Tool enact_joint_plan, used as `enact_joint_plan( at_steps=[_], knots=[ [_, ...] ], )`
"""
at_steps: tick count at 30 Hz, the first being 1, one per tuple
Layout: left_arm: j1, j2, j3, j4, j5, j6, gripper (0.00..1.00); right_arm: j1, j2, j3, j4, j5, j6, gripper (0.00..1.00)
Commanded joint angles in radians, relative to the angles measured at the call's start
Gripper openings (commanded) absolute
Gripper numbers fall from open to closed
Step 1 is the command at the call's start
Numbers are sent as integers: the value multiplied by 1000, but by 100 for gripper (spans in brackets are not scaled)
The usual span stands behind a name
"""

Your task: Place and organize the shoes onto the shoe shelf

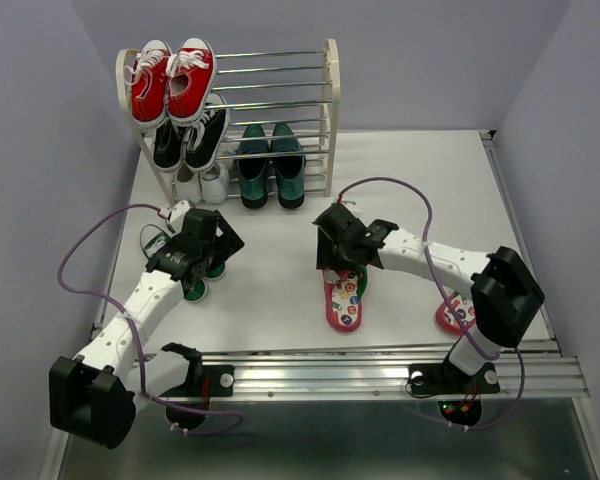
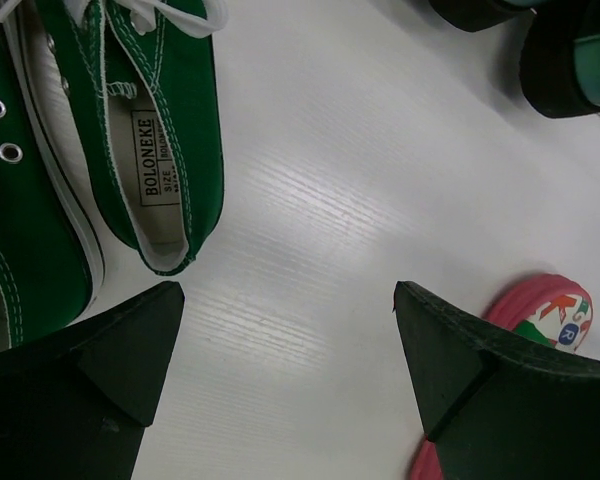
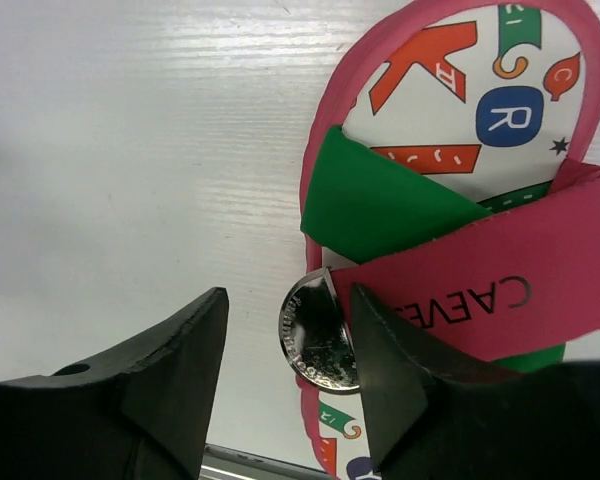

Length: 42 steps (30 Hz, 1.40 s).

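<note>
The left gripper [image 2: 287, 297] hangs released and empty over the table [image 2: 360, 180], just beside the green canvas sneakers [image 2: 170, 130] near the left edge; the right gripper [image 3: 288, 300], jaws apart, has one finger at the strap of a flip-flop [image 3: 480, 110] toward the near edge; the second flip-flop [image 1: 452, 315] lies near the right edge; the dark green loafers [image 1: 270, 165] sit at the foot of the shoe shelf [image 1: 330, 110] in the far left corner.

One shoe shelf [image 1: 331, 110] stands at the upper centre. On or by it are two red sneakers [image 1: 170, 82], two black sneakers [image 1: 192, 140] and two dark green loafers [image 1: 270, 168]. Two green canvas sneakers [image 2: 195, 120] lie at the left. Two pink-red flip-flops [image 1: 343, 302] lie at the lower right. Two robot arms [image 1: 435, 262] reach in from the bottom.
</note>
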Motion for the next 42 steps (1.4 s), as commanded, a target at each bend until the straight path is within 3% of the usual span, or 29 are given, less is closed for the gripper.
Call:
enact_joint_plan(
  at_steps=[1, 3, 4, 8, 15, 23, 30, 38, 42],
  knots=[
    [1, -53, -31, 73, 82, 57, 99, -7, -100, 31, 22, 15, 2, 60],
    [-2, -67, -58, 99, 148, 68, 99, -7, -123, 37, 19, 22, -1, 68],
    [-7, -76, -69, 132, 177, 82, 99, -7, -146, 42, 5, 26, -9, 78],
    [-82, -76, -100, 185, 255, 74, 99, -28, -200, 67, -65, 126, -15, 100],
    [-430, 34, -46, 268, 151, 50, 99, -309, -321, -30, -76, 92, -27, 100],
    [-637, 216, 69, 328, 9, 71, 97, -392, -401, -104, -76, 174, -76, 100],
    [-670, 394, 165, 340, 5, 137, 88, -433, -404, -122, -64, 180, -102, 100],
    [-685, 488, 199, 351, 51, 226, 81, -453, -397, -134, -45, 170, -119, 100],
    [-685, 529, 218, 352, 59, 247, 71, -462, -381, -144, -38, 167, -125, 100]
  ],
)
